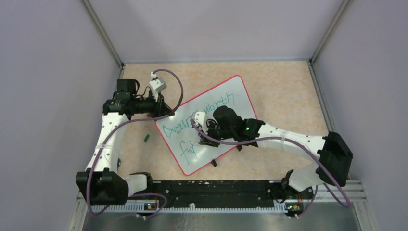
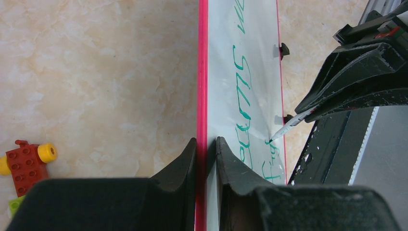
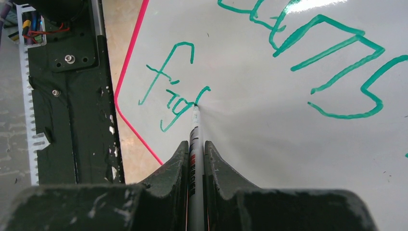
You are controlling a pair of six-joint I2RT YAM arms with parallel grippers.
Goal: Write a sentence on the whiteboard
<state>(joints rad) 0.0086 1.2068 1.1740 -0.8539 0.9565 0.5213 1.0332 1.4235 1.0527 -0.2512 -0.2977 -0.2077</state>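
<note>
Two arms split the work: one pins the whiteboard, the other writes.

From above, the whiteboard (image 1: 198, 160) lies skewed on the table (image 1: 284, 91). The left gripper (image 1: 161, 108) is at its far-left edge and the right gripper (image 1: 204, 126) hangs over the lower line. The sentence (image 1: 179, 130) reads roughly "Dreams worth", with "fig" begun underneath, so I judge it a little past halfway. In the left wrist view that claw is closed on the red rim, one finger on each side, probably so the board cannot slide under the pen's push; some toy bricks (image 2: 24, 163) lie apart from the board. In the right wrist view the claw is clamped on the marker (image 3: 194, 144), held in line with the fingers, most likely to keep the strokes steady. Its tip touches the board right after the "g", where the next letter belongs.
</note>
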